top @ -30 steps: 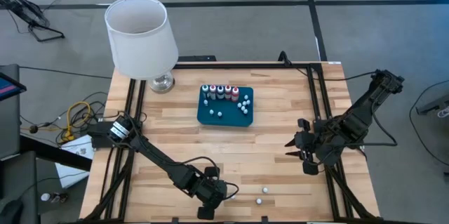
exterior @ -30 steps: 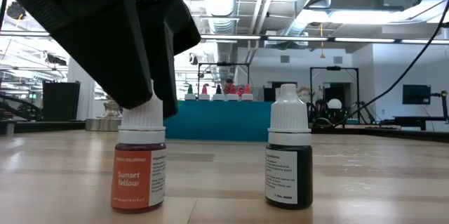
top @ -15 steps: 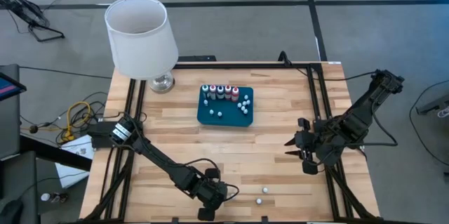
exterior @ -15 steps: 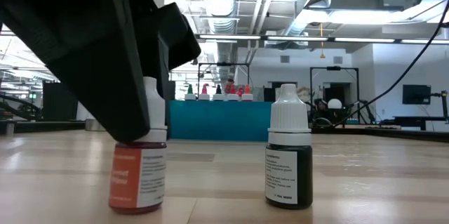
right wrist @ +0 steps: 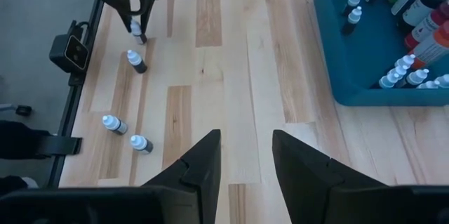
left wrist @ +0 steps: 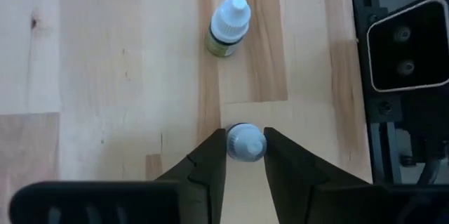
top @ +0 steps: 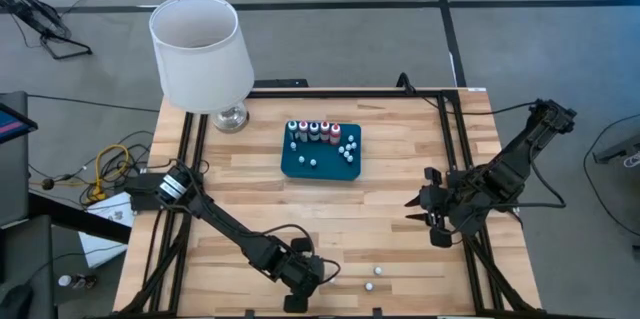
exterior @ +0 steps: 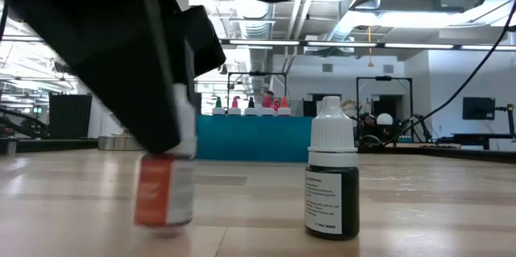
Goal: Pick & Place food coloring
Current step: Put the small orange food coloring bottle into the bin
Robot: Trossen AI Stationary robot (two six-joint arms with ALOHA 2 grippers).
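Left wrist view: left gripper [left wrist: 245, 145] clenched on an orange bottle [left wrist: 245, 142]. Picking underway; next, lift toward the teal tray [top: 321, 166].

The left gripper [left wrist: 245, 147] has its two dark fingers [left wrist: 210, 157] closed on the white cap of a small bottle [left wrist: 245, 142], seen from straight above. A second bottle [left wrist: 227, 26], dark-bodied with a white cap, stands apart on the wooden table [left wrist: 112, 62].
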